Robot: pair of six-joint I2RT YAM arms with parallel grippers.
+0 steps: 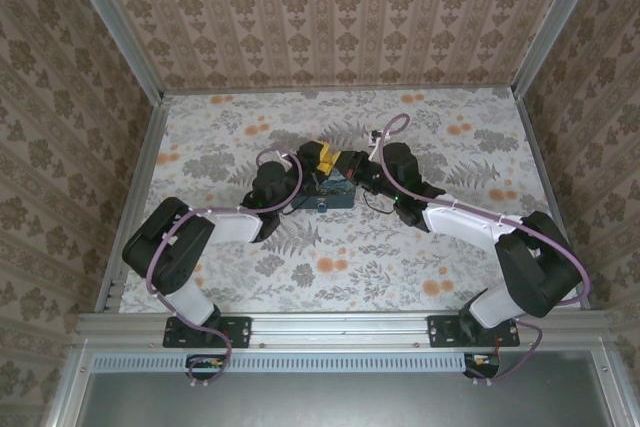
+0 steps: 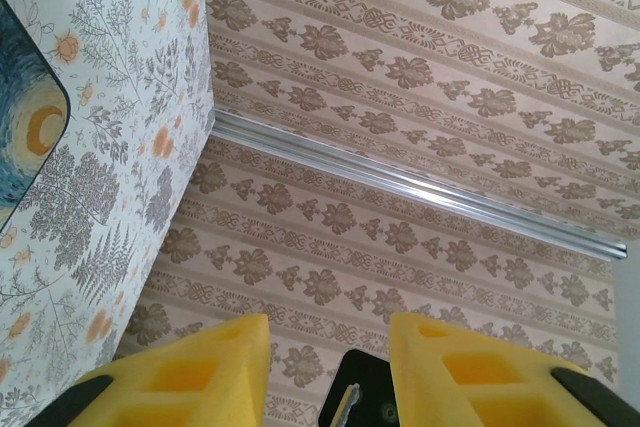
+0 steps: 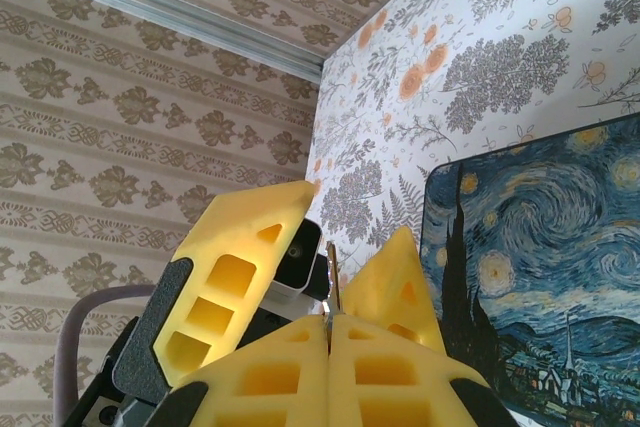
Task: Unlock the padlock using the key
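Note:
My right gripper (image 3: 328,332) is shut on the key (image 3: 332,285), a thin metal blade that sticks up from between its yellow fingers. The left gripper (image 2: 330,327) faces it with its jaws open, and the key's tip (image 2: 350,402) shows low in the gap between them. In the right wrist view the left gripper's two yellow fingers (image 3: 240,247) stand on either side of the key. From above, both grippers (image 1: 322,155) (image 1: 350,163) meet over the middle of the table. The padlock is in view just below the grippers.
A blue-and-yellow starry-night tin (image 3: 540,277) (image 2: 20,127) lies flat on the floral table (image 1: 420,237), right beside the grippers (image 1: 325,197). Patterned walls close in the back and both sides.

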